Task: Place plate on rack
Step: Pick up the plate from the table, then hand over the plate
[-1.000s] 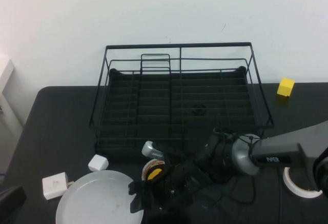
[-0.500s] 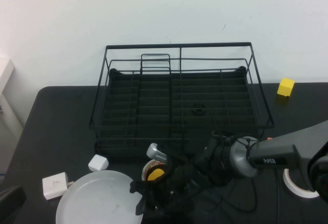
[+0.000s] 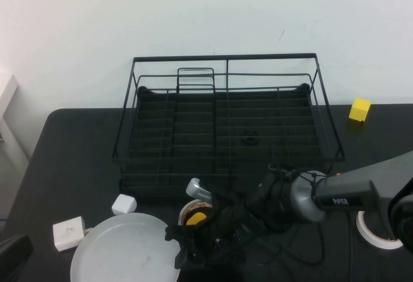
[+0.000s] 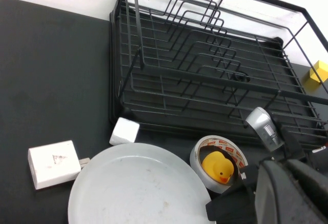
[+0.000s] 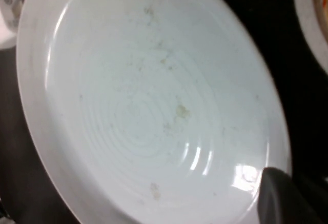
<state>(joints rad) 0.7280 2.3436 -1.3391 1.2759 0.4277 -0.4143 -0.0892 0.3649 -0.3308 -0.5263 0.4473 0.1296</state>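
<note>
The pale grey-white plate (image 3: pixel 122 251) lies flat on the black table at the front left, also seen in the left wrist view (image 4: pixel 138 188) and filling the right wrist view (image 5: pixel 154 106). My right gripper (image 3: pixel 175 250) reaches in from the right and is shut on the plate's right rim; one dark finger (image 5: pixel 281 196) lies over the rim. The black wire rack (image 3: pixel 226 58) stands behind, with its upright loop divider (image 4: pixel 197 8) at its back left. My left gripper is shut; only its dark fingertips show at the front left corner.
A tape roll with a yellow duck inside (image 3: pixel 195 215) sits right beside the plate and the right gripper. A white charger (image 3: pixel 69 233) lies left of the plate and a white cube (image 3: pixel 123 204) behind it. A yellow block (image 3: pixel 360 109) and a white tape ring (image 3: pixel 377 231) are at the right.
My right gripper's jaws have closed onto the plate's right rim. The plate and the left arm have not moved.
</note>
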